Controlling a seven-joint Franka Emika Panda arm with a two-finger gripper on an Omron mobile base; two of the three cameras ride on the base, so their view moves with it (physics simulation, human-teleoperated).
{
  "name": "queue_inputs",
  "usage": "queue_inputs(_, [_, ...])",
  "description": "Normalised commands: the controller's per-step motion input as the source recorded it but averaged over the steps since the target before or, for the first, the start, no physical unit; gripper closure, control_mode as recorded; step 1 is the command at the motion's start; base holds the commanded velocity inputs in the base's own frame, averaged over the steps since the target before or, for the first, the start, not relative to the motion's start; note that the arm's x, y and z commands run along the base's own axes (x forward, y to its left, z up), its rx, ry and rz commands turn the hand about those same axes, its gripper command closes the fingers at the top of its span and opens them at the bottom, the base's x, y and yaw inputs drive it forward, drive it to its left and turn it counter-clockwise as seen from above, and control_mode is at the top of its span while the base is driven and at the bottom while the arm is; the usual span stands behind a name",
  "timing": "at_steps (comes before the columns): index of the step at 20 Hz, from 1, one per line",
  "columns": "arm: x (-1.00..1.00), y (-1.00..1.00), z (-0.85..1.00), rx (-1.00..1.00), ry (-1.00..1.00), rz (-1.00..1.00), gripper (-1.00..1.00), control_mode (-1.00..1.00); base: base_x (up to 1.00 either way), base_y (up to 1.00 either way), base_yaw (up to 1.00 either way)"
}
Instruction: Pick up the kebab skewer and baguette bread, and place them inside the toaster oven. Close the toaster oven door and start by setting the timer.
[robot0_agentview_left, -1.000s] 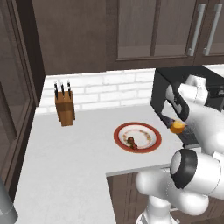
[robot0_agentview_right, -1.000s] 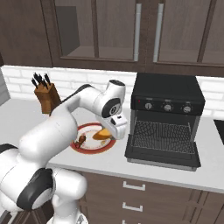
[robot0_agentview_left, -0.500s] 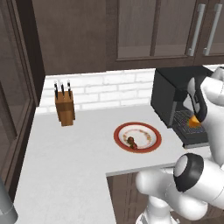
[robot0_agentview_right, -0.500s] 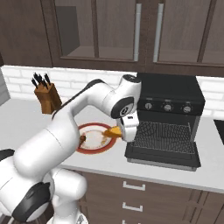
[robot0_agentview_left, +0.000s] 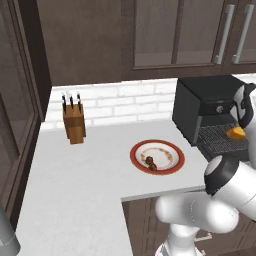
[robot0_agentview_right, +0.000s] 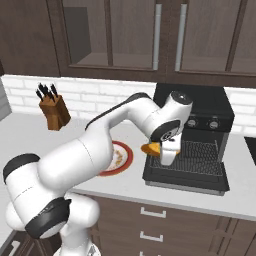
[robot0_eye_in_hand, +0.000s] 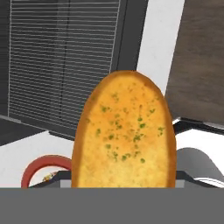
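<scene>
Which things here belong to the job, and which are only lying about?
For the job:
- bread, held in the jaws
- skewer, on the plate
- toaster oven with its door open

Lying about:
- plate
- knife block
- cupboards

My arm reached from the lower left to the frame's centre in the right base view, wrist bent downward, gripper (robot0_agentview_right: 161, 150) clamped on the baguette bread (robot0_agentview_right: 151, 148) it carried.
</scene>
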Motion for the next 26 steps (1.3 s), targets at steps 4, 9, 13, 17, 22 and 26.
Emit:
queue_inputs(4, [0.41,-0.2,-0.01,0.08,-0.24,-0.02,1.0,-1.0,0.0,0.0,0.0])
queue_inputs(9, [0.4,-0.15,-0.1,0.0,-0.14,0.0,1.0,-1.0,0.0,0.0,0.0])
queue_inputs(13, [0.46,-0.19,-0.32,0.0,-0.07,0.0,1.0,-1.0,0.0,0.0,0.0])
queue_inputs(17, [0.45,-0.09,-0.5,0.0,-0.06,0.0,1.0,-1.0,0.0,0.0,0.0])
queue_inputs(22, [0.26,-0.46,-0.18,0.0,-0.06,-0.03,1.0,-1.0,0.0,0.0,0.0])
queue_inputs(26, [0.29,-0.43,-0.01,0.0,-0.03,-0.02,1.0,-1.0,0.0,0.0,0.0])
